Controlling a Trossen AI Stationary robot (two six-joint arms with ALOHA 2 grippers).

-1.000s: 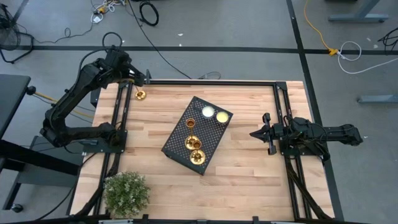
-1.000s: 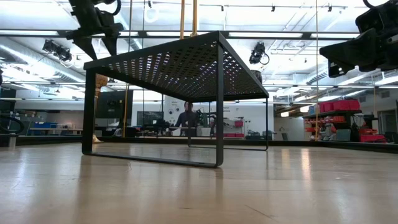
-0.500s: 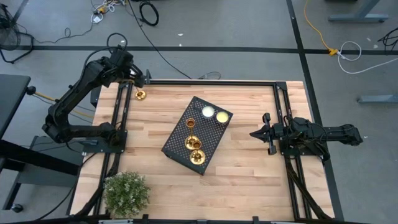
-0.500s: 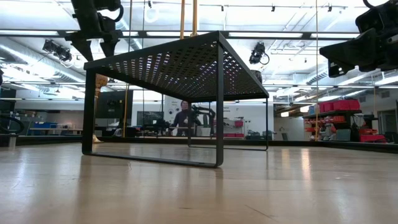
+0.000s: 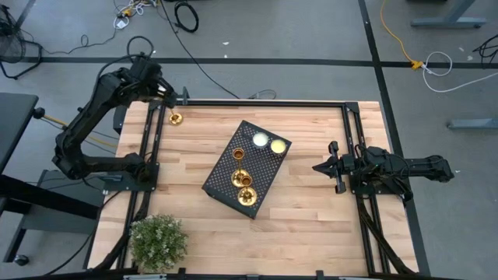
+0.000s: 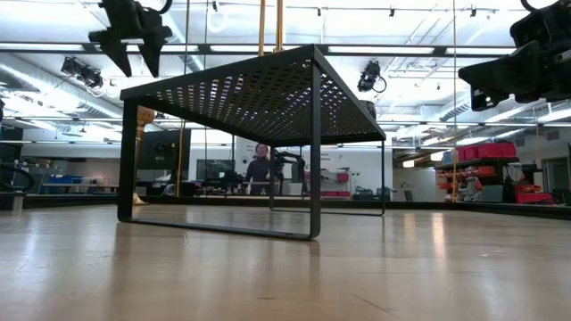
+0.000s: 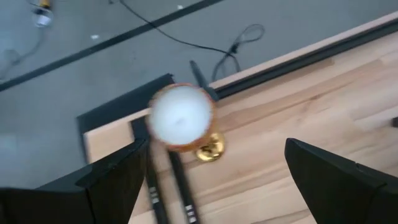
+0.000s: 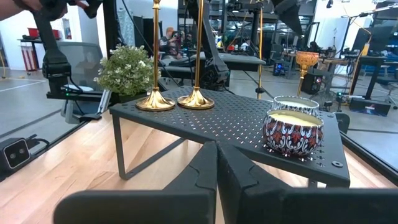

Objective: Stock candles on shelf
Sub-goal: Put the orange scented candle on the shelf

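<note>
One gold candle (image 7: 180,117), with a pale round top and a brass base (image 7: 210,149), stands upright on the table's far left corner (image 5: 176,118). My left gripper (image 7: 217,149) hovers open above it, a finger on either side, touching nothing (image 6: 132,69). The black mesh shelf (image 5: 257,165) stands mid-table. Other gold candles (image 5: 247,182) stand on its top by their bases (image 8: 155,102). My right gripper (image 5: 317,167) waits shut at the table's right, pointing level toward the shelf (image 8: 216,180).
Two jar candles (image 8: 292,132) sit on the shelf's far right end (image 5: 268,142). A bushy green plant (image 5: 158,243) stands at the table's near left corner. Black rails (image 5: 264,103) run along the table's far edge and sides. Bare wood lies around the shelf.
My left gripper has risen a little above the lone candle and tipped slightly, staying open. The candle has stayed where it was.
</note>
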